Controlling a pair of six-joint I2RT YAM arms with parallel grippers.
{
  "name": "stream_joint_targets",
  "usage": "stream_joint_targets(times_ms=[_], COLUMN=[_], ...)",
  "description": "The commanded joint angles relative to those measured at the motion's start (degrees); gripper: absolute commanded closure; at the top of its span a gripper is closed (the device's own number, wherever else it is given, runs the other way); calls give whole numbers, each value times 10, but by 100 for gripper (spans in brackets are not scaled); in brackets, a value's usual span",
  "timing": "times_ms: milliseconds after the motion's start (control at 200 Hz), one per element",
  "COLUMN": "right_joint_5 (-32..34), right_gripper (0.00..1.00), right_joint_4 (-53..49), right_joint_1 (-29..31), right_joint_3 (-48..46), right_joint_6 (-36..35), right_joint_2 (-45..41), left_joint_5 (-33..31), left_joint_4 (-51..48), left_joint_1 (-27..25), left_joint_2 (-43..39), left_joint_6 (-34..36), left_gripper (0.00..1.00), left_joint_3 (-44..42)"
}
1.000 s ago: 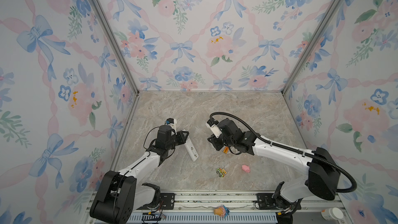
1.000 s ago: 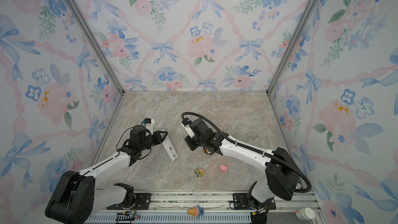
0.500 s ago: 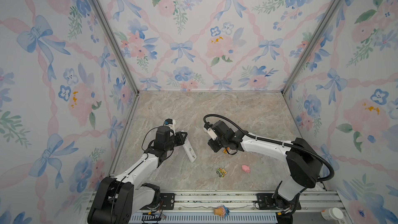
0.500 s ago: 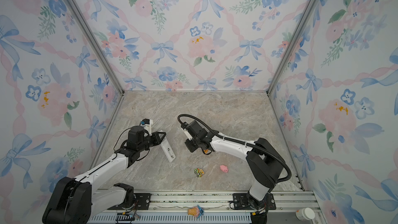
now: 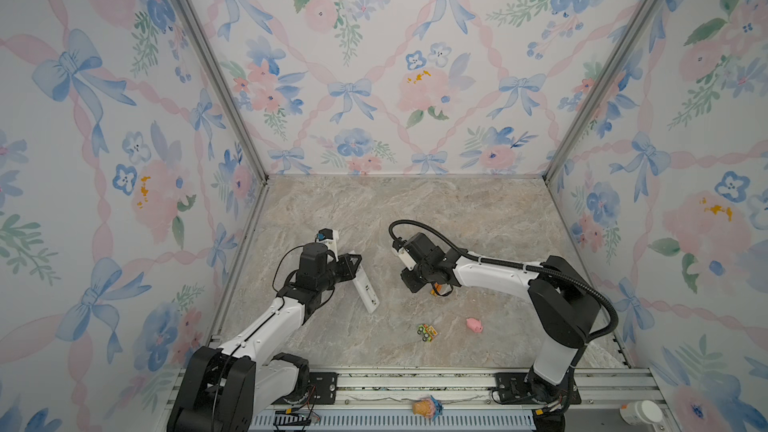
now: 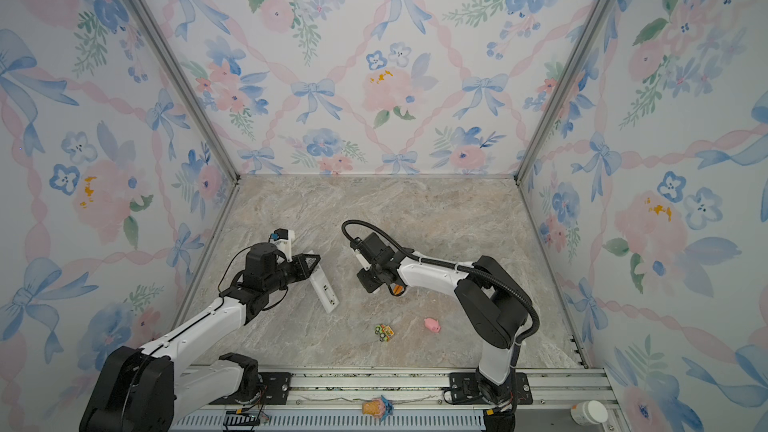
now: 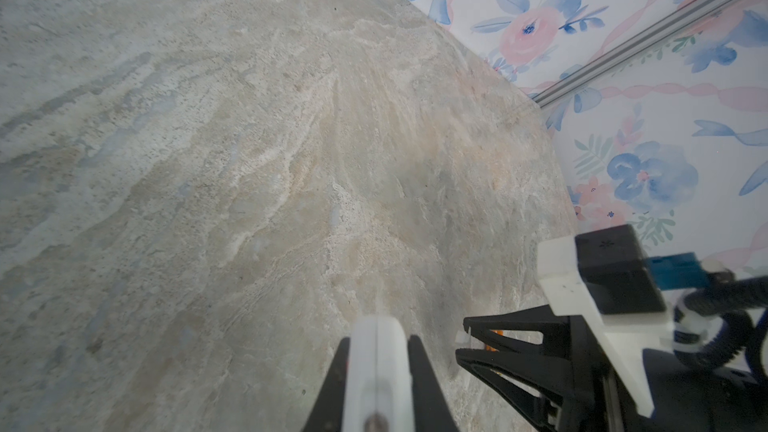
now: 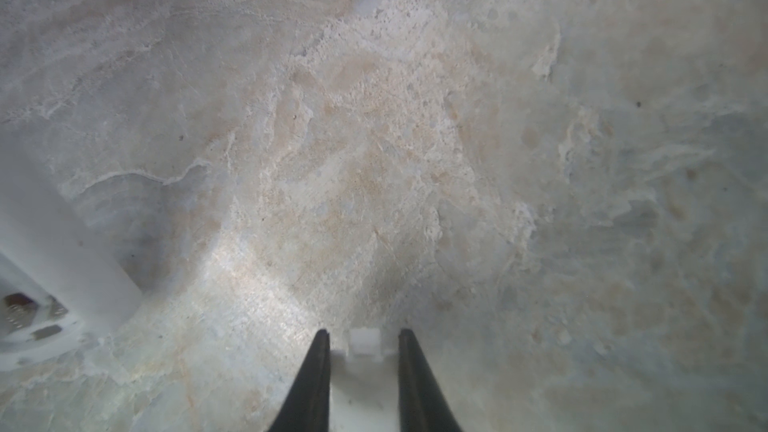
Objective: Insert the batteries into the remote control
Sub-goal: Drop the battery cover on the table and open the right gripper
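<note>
The left gripper (image 7: 378, 340) is closed on the far end of the remote control (image 7: 376, 367): its two black fingers (image 7: 332, 380) press against the long sides of the white body. In both top views the same grip shows, with the left gripper (image 5: 352, 263) at the upper end and the remote control (image 5: 366, 289) running down and to the right from it, towards the front of the table (image 5: 415, 209). I cannot tell whether its free end touches the table.

The right gripper (image 8: 363, 332) is clamped on a small flat white piece (image 8: 365, 347) with a square tab at its tip. The piece fills the gap between the fingers (image 8: 316, 371). In a top view the right gripper (image 6: 369, 284) points down and left, near the remote control (image 6: 324, 290) but apart from it.

In the right wrist view the remote control (image 8: 62, 234) lies at the edge of the frame with an open compartment (image 8: 29, 317). Blurred metal contacts show inside it, and I cannot make out anything more there.

The batteries (image 6: 397, 289) show as an orange patch on the table just under the right arm's wrist, mostly covered by it, so I cannot count them. They are outside the remote control.

Nearer the front lie a green-orange toy car (image 5: 427, 332) and a pink pig figure (image 5: 473, 324), close together and well apart from both grippers.
</note>
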Motion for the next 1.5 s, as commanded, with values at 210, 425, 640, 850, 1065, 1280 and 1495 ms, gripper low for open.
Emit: stream_joint_targets(times_ms=[210, 425, 640, 850, 1065, 1280, 1495], right_joint_5=[6, 12, 14, 23, 28, 34, 40], right_gripper=[76, 75, 73, 67, 59, 52, 46], right_joint_4=[-8, -8, -9, -10, -11, -21, -40], right_joint_1=[-11, -10, -11, -8, -5, -3, -2], right_joint_3=[23, 26, 27, 26, 28, 33, 41], right_joint_6=[10, 11, 14, 16, 20, 21, 25], right_joint_2=[33, 43, 53, 55, 55, 36, 4], left_joint_5=[13, 16, 16, 16, 16, 17, 27], left_joint_4=[10, 14, 18, 21, 25, 24, 28], left_joint_1=[4, 4, 4, 4, 5, 4, 4], left_joint_2=[-25, -24, -23, -22, -22, -26, -22], left_joint_6=[6, 2, 1, 0, -1, -1, -2], left_gripper=[100, 100, 100, 100, 100, 100, 100], left_joint_3=[-1, -1, 0, 0, -2, -1, -1])
